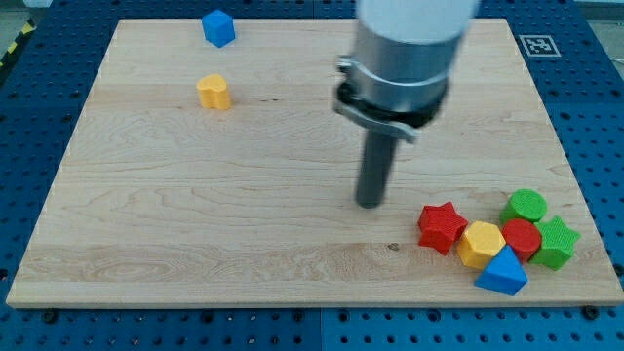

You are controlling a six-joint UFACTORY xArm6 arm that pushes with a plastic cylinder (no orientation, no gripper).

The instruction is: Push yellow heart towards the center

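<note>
The yellow heart (214,92) lies on the wooden board (195,214) at the view's upper left. My tip (370,204) rests on the board right of centre, far to the right of and below the heart. It touches no block. The red star (442,226) is the block closest to the tip, a short way to its right and slightly below.
A blue cube (218,27) sits near the board's top edge above the heart. At the lower right, a cluster holds the red star, a yellow hexagon (480,243), a blue triangle (503,272), a red cylinder (523,237), a green cylinder (526,206) and a green star (557,243).
</note>
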